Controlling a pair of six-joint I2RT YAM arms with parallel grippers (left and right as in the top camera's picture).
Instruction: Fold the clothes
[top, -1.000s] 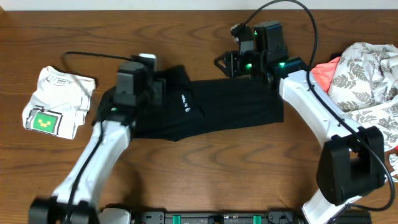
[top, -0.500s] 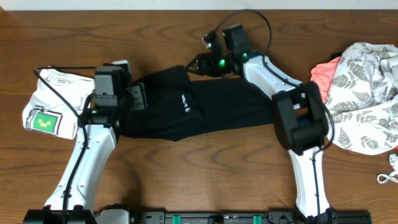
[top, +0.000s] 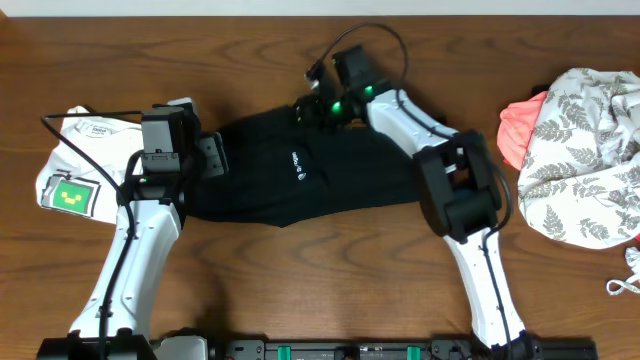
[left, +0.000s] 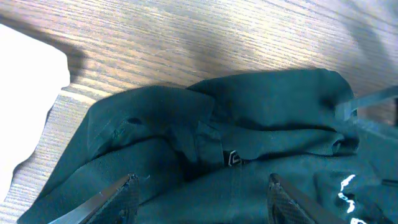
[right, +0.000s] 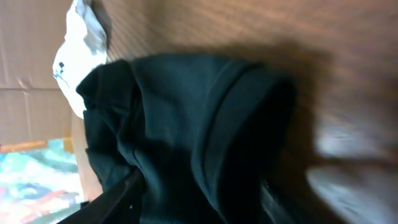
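A black garment (top: 330, 180) with a small white logo lies spread and rumpled across the middle of the table. My left gripper (top: 212, 156) is at its left end. In the left wrist view the jaws (left: 202, 193) are open and well above the dark fabric (left: 261, 118), near a small tag. My right gripper (top: 305, 108) is at the garment's upper edge. In the right wrist view its jaws (right: 200, 186) are about half open with a thick fold of black fabric (right: 186, 112) between them.
A folded white shirt (top: 85, 160) with a green print lies at the far left, and shows in the left wrist view (left: 25, 93) too. A pile of leaf-patterned and coral clothes (top: 580, 140) sits at the right edge.
My right arm has swung left along the garment's top edge, from the right part to near its middle. My left gripper has moved a little left, to the garment's left end.
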